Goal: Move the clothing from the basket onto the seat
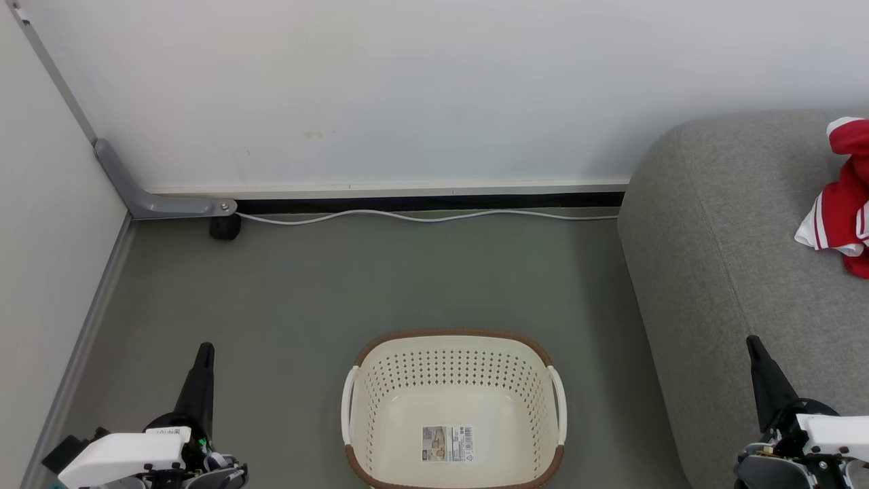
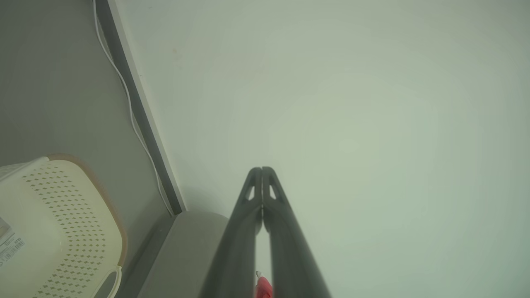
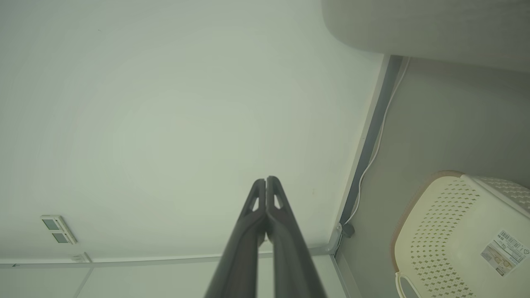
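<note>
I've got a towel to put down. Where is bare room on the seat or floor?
The seat is bare from its left edge to the clothing, which crowds its right side. The floor is open between the cable and the basket.

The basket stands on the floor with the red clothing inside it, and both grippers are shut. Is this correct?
Not quite. The red clothing is not in the basket; it lies on the grey seat, as the head view shows. The basket does stand on the floor, and the left gripper and right gripper are shut.
</note>
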Robot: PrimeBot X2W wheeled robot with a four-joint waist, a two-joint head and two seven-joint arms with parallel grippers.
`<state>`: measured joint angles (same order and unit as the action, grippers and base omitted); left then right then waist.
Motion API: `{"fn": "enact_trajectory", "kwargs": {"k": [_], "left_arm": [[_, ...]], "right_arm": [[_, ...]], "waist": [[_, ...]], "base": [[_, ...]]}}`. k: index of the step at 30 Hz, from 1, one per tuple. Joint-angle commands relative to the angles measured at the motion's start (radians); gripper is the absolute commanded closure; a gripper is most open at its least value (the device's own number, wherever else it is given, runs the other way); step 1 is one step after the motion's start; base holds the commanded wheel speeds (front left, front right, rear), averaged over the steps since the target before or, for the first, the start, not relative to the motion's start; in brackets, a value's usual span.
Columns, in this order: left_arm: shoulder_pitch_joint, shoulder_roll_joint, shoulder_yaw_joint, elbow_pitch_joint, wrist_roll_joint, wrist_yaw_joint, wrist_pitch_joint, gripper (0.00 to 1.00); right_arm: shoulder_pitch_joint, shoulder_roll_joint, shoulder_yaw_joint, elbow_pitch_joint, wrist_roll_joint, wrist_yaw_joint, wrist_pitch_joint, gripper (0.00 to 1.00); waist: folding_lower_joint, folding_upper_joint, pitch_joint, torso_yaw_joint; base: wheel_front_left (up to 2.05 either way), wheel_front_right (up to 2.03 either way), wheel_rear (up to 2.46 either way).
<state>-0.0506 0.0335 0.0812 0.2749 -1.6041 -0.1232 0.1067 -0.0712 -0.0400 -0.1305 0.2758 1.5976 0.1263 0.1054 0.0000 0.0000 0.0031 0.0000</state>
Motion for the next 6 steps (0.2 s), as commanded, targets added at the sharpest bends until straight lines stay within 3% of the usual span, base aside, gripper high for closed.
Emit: {"fn": "enact_trajectory", "kwargs": {"k": [1,6], "left_arm": [[-0.057,0.017,0.032,-0.03,-0.005,-0.007,0.006,1.0],[-0.057,0.017,0.032,-0.03,-0.005,-0.007,0.006,1.0]], "right_arm": [[-0.037,-0.01,0.017,-0.031,0.011,0.004,0.008,1.0],[-0.037,-0.01,0.017,-0.031,0.011,0.004,0.008,1.0]], "waist": [[0.0,0.0,0.0,0.0],[0.0,0.0,0.0,0.0]], "base": [[0.0,0.0,0.0],[0.0,0.0,0.0]]}}
